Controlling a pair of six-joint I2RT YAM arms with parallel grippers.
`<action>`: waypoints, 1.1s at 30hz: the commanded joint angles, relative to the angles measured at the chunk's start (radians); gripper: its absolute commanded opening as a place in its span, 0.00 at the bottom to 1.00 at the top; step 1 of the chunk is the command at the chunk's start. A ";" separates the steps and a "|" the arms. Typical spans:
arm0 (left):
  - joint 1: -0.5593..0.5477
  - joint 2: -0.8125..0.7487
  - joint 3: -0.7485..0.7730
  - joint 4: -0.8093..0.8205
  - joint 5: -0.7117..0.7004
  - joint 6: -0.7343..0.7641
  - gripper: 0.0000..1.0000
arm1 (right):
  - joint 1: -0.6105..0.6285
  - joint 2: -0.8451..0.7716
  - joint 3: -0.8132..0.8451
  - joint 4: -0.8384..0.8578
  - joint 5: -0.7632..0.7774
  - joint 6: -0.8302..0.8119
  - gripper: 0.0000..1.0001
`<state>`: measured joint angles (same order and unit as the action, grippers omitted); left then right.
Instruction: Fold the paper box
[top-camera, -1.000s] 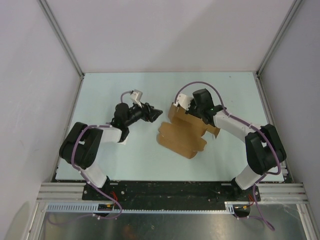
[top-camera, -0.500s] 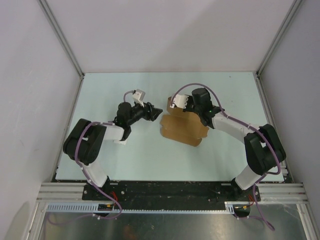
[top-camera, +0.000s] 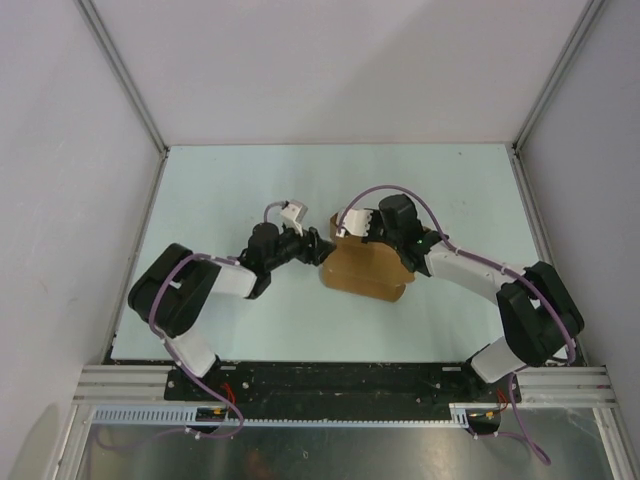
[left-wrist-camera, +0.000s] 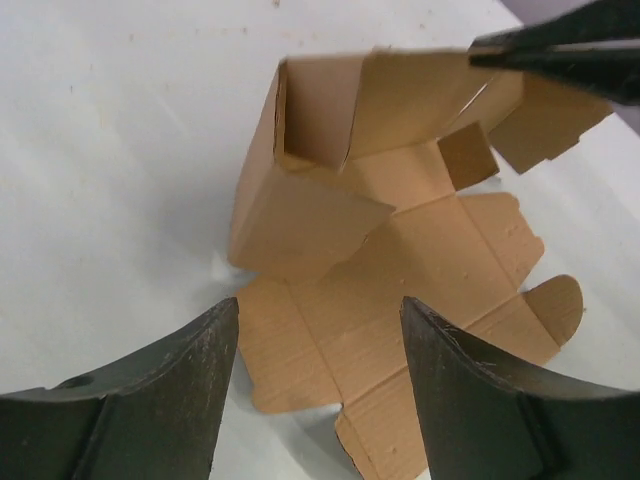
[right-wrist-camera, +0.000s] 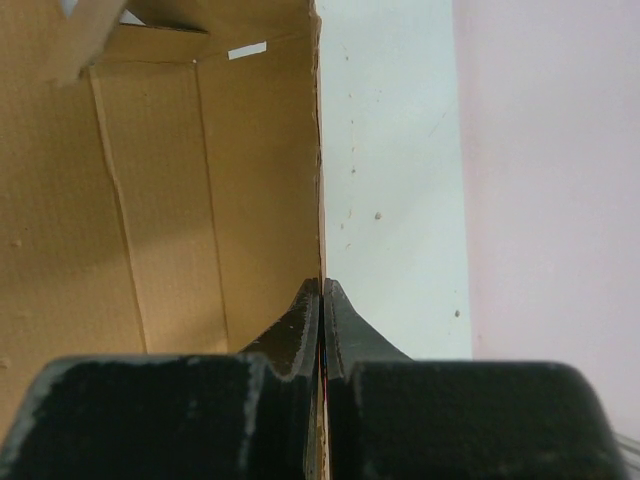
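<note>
Paper box (top-camera: 365, 270) half-folded, apparently empty, one wall pinched by right fingers (right-wrist-camera: 298, 335), left fingers (left-wrist-camera: 160, 390) spread beside it

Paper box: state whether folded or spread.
Partly folded: the paper box has some panels standing as a corner, other flaps lying flat.

Soft, even overhead light, no glare, pale table (top-camera: 220, 190) bright w/ only faint shadow by the paper box (left-wrist-camera: 400, 250); top view sharp, wrist views softer, esp. right gripper (right-wrist-camera: 322, 290) close to lens, dark & a bit blurred.
</note>
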<state>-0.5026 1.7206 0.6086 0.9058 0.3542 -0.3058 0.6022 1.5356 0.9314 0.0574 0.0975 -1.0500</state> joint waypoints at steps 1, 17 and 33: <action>-0.010 -0.087 -0.076 0.028 -0.067 0.005 0.70 | 0.039 -0.068 -0.020 -0.024 0.005 0.051 0.00; -0.020 -0.354 -0.368 0.150 -0.116 0.019 0.68 | 0.197 -0.287 -0.086 -0.333 0.015 0.196 0.00; -0.119 -0.279 -0.441 0.327 -0.152 0.102 0.64 | 0.283 -0.227 -0.154 -0.200 0.243 0.288 0.00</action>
<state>-0.6041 1.4399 0.2031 1.1271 0.2337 -0.2424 0.8551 1.2938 0.8040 -0.2382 0.2386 -0.8101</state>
